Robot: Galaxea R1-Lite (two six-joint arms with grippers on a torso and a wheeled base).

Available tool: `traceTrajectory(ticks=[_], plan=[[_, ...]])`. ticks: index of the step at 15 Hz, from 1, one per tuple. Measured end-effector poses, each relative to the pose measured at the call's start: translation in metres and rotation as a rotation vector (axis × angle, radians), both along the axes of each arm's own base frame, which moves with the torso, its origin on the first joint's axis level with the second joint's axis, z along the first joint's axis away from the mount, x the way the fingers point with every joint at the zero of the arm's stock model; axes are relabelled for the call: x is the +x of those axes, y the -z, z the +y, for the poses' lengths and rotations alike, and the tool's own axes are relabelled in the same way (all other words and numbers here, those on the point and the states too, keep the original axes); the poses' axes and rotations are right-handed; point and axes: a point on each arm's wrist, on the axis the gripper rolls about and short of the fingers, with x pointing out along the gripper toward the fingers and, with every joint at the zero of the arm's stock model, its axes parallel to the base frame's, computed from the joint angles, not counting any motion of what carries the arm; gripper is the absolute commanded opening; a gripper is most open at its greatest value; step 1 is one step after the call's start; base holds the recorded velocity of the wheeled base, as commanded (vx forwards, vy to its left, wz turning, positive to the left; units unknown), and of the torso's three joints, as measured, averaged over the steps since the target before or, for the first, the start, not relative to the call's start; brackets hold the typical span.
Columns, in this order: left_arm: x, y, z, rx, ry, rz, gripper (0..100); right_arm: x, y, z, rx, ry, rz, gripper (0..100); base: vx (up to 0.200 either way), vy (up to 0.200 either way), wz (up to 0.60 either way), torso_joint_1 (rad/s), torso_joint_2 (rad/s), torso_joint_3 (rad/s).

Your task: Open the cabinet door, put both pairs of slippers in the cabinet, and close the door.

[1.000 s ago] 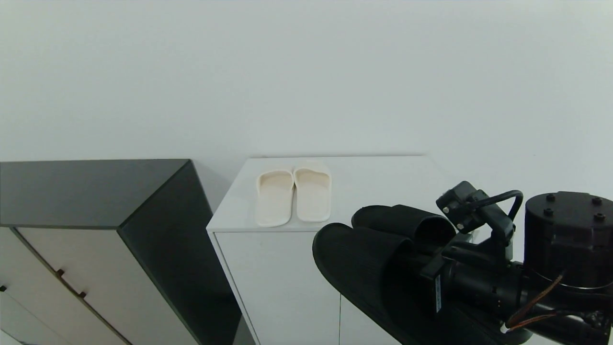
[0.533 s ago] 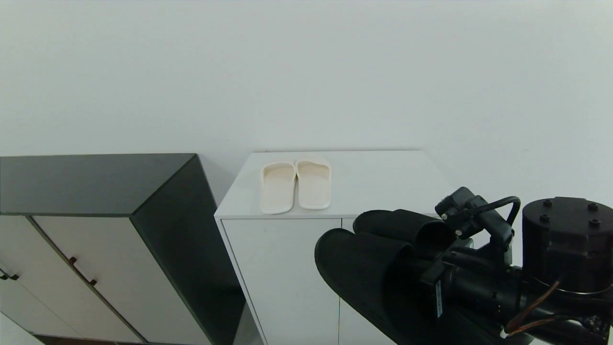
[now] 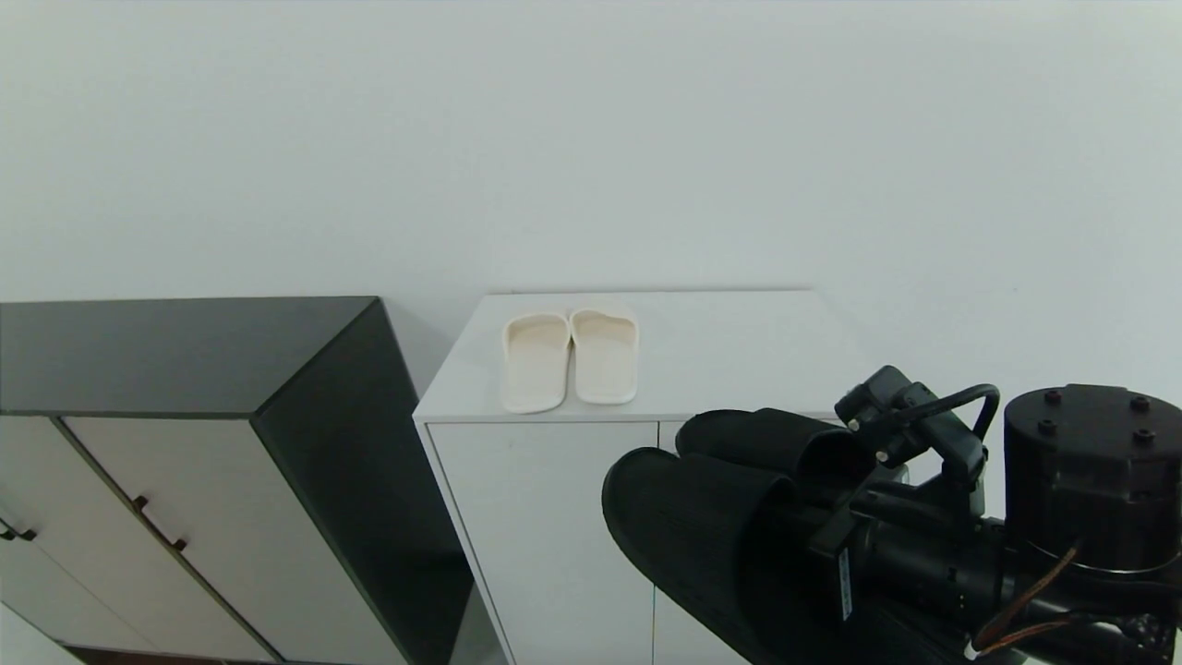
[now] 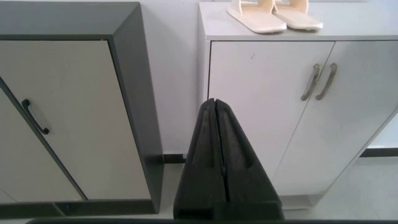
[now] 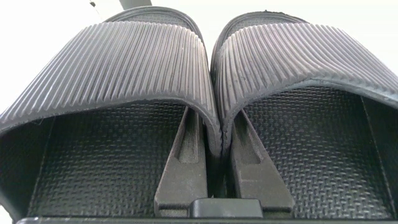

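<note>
This looks like a home entryway or hallway, or a mock-up of one. A low white cabinet (image 3: pixel 545 517) with two doors and a pair of slim metal handles (image 4: pixel 319 81) stands against a plain white wall (image 3: pixel 591 139), much like a shoe cupboard. On its top, toward the left edge, a pair of cream slippers (image 3: pixel 570 358) lies side by side. Just left of the white cabinet stands a second cupboard (image 3: pixel 185 356) with a dark top and side, pale doors and small dark handles. At the white cabinet's foot is pale, smooth floor (image 4: pixel 373 186), with a dark skirting strip (image 4: pixel 380 151) along the wall to its right.
</note>
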Motion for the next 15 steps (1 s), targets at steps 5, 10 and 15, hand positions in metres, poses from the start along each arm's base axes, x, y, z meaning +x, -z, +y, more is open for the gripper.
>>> traceTrajectory(ticks=[5, 10, 15], plan=[[0.0000, 0.0000, 0.0000, 0.000, 0.000, 0.000, 0, -0.0005, 0.0023, -0.0007, -0.006, -0.006, 0.006, 0, 0.000, 0.000, 0.00, -0.167, 0.38, 0.220], [0.0000, 0.0000, 0.0000, 0.000, -0.001, 0.000, 0, -0.0007, 0.0025, -0.0006, -0.005, -0.007, 0.007, 0, 0.000, 0.000, 0.00, -0.232, 0.55, 0.316], [0.0000, 0.0000, 0.0000, 0.000, 0.001, 0.000, 100, -0.0006, 0.0037, -0.0007, -0.009, -0.006, 0.010, 0, 0.000, 0.000, 0.00, -0.197, 0.52, 0.317]])
